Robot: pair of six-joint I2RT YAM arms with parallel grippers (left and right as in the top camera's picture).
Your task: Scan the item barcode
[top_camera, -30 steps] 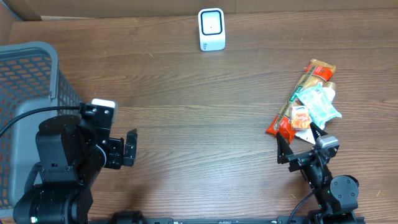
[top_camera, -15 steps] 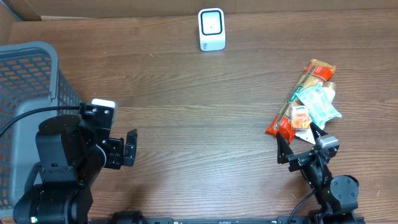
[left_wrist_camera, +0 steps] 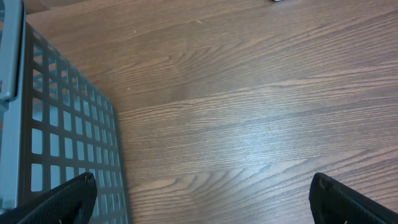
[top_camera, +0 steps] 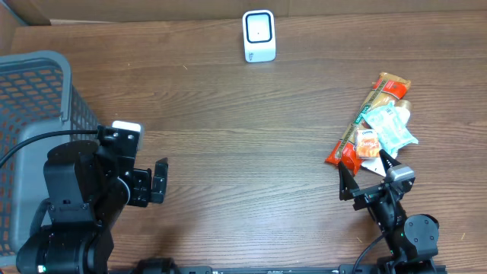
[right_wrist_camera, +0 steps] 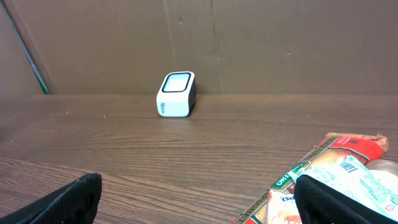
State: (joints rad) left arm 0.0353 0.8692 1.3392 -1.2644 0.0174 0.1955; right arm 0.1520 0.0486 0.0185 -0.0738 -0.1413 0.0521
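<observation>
Black fingertips frame both wrist views at the bottom corners with bare wood between them: the right gripper (top_camera: 364, 173) stands wide apart and holds nothing, and so does the left gripper (top_camera: 156, 183). Nothing has changed over the last second; both arms sit exactly where they were and the jaws have not stirred, so by my reading the scan has not begun and no item has been chosen. Just beyond the right gripper, almost touching its fingers in the overhead view, lies the heap of snack packets (top_camera: 377, 125): a long red-and-green packet (top_camera: 370, 106) underneath, a pale teal packet (top_camera: 392, 128) and a small orange packet (top_camera: 367, 142) on top. Which face carries a barcode cannot be made out. The white scanner (top_camera: 259, 35) stands upright at the far edge of the table (top_camera: 243, 137), well apart from the heap, its window facing the arms in the right wrist view. Beside the left gripper is the grey basket (top_camera: 34, 57); no item shows in the visible part, though the left arm hides its near end.
</observation>
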